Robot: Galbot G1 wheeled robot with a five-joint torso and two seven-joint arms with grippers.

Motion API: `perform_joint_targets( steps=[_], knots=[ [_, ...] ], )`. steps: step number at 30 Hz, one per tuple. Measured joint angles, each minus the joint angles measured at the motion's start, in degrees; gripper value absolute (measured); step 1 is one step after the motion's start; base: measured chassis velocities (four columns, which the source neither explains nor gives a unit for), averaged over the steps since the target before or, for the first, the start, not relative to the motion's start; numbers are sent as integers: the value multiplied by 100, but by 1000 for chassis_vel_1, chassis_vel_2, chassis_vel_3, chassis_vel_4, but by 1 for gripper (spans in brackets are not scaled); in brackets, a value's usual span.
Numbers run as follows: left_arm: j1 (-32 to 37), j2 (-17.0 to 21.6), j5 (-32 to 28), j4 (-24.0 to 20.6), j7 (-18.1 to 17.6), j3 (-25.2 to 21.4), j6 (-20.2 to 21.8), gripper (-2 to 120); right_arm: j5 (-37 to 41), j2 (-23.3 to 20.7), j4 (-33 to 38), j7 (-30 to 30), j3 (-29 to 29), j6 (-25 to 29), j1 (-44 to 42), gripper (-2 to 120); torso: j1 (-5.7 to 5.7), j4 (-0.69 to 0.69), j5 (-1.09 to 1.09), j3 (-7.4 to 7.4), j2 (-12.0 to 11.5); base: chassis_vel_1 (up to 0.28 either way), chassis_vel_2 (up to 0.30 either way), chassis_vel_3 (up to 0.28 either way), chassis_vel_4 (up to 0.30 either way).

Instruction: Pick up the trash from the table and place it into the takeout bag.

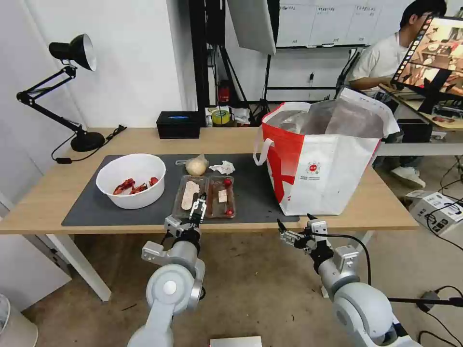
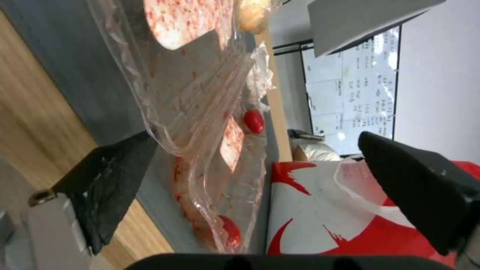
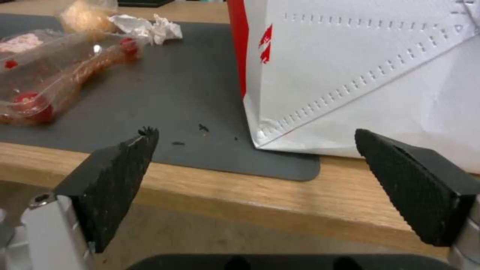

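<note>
Head view has the left gripper [image 1: 198,208] at the near rim of the clear plastic tray [image 1: 205,196], which lies on the dark mat [image 1: 87,202] of the table [image 1: 48,193] between the white bowl [image 1: 131,180] and the takeout bag [image 1: 322,159]. Its jaws stand spread, one finger [image 2: 107,176] under the rim and the other above. A good grasp probably means closing squarely on the central ridge, since the thin plastic will flex and could spill leftovers. The right gripper [image 1: 295,233] hangs spread before the table edge, near the bag's corner.
</note>
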Motion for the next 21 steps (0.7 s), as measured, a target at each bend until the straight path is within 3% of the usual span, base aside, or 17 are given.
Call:
perform_joint_targets(
  steps=[21],
  knots=[
    [-67, 8, -111, -50, 348, -114, -61, 100, -22, 17, 20, 0, 15, 9, -52, 100, 0, 0, 0, 0, 0, 0, 0, 0, 0]
  ],
)
